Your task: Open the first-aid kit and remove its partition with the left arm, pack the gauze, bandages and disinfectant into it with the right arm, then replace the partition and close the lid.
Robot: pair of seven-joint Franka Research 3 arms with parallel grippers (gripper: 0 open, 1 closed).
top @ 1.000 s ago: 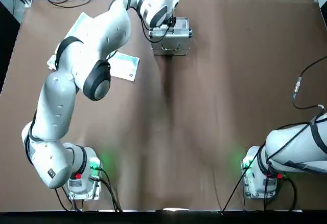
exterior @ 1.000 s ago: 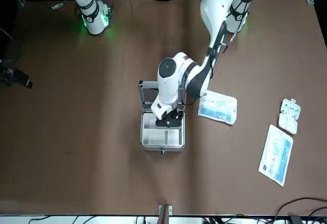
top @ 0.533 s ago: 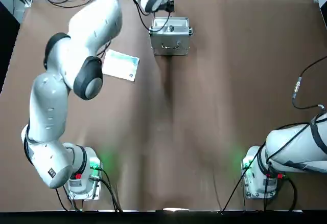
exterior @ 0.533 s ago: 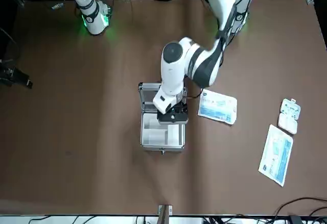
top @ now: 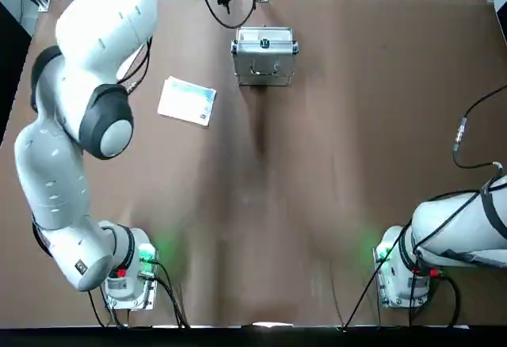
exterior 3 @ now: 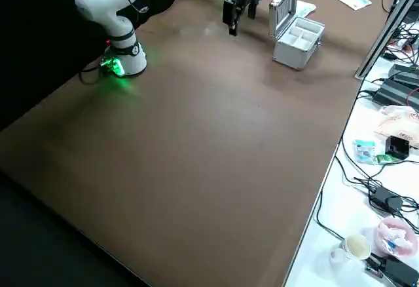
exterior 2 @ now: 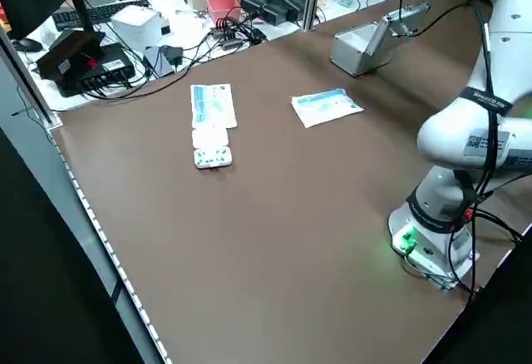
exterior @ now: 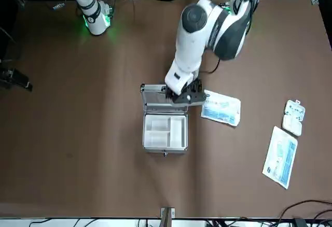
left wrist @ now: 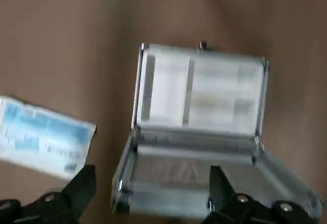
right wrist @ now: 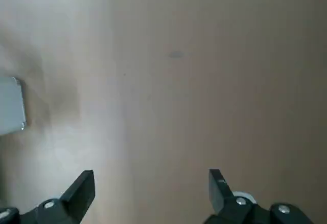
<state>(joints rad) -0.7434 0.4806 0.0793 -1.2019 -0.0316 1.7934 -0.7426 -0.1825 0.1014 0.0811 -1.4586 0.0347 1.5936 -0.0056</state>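
First-aid kit (exterior: 165, 132) stands open on the counter, partition (exterior: 164, 131) seated inside. Left jaws (left wrist: 153, 191) wide, empty, above the lid (left wrist: 194, 175) side; right jaws (right wrist: 153, 193) wide, parked off right. Risk: off-centre grab jams partition or drags kit.

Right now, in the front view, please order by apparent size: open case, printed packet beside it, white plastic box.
1. Open case, the largest
2. Printed packet beside the case
3. White plastic box, the smallest
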